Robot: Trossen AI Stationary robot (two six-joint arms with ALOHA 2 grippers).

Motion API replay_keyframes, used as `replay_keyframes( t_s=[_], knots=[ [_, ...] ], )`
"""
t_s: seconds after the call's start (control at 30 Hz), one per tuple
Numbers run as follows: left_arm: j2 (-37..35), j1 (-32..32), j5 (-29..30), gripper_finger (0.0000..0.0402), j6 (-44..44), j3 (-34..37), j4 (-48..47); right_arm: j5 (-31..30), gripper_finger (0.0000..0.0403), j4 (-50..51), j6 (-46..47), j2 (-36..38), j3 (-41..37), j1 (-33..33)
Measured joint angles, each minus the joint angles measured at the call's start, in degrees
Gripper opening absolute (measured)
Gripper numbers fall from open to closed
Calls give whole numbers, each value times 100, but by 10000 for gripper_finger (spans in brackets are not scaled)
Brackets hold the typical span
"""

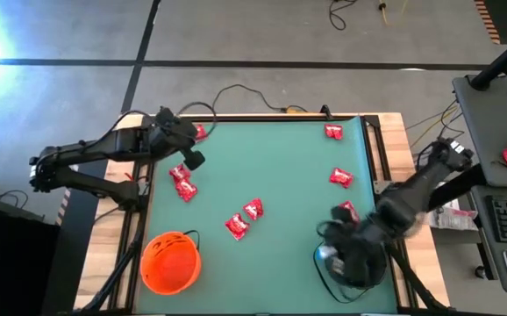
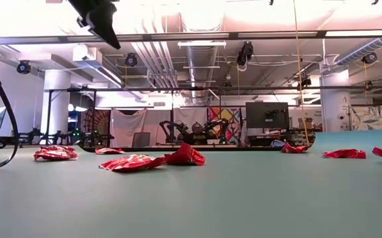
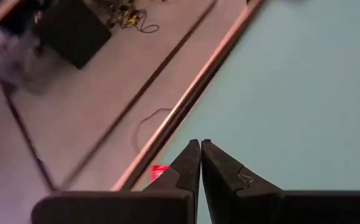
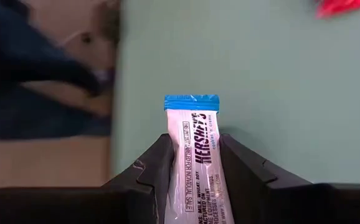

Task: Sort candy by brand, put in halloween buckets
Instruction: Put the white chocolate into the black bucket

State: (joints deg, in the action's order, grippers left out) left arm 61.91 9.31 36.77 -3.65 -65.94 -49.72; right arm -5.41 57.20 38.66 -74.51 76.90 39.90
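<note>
Pinching a blue-and-white candy bar [image 4: 195, 162] between its fingers, right gripper [image 1: 328, 254] hangs over the black bucket [image 1: 350, 263] at the near right of the green table [image 1: 280, 175], arm reaching in from the right edge. Left gripper [image 1: 192, 158] is pressed together, holding nothing, raised near the far left corner. Red candies [image 1: 245, 218] lie scattered across the mat; orange bucket [image 1: 169, 261] sits near left.

- Left pincer [image 1: 194, 161] hangs raised over the tabletop's far left part, its fingers [image 3: 192, 165] pressed together
- Right pincer [image 1: 328, 254] at the near right, clamped on a wrapper
</note>
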Motion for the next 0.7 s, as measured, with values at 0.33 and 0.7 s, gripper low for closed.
replay_keyframes(
  t_s=[0.33, 0.7],
  knots=[
    [614, 282, -1633, 0, 588, -628, 271, 715, 116, 1935, 3281, -513, 1167, 1109],
    [2017, 784, -4448, 0, 768, -2725, 255, 1503, 114, 2056, 4982, -257, 696, 1687]
  ],
)
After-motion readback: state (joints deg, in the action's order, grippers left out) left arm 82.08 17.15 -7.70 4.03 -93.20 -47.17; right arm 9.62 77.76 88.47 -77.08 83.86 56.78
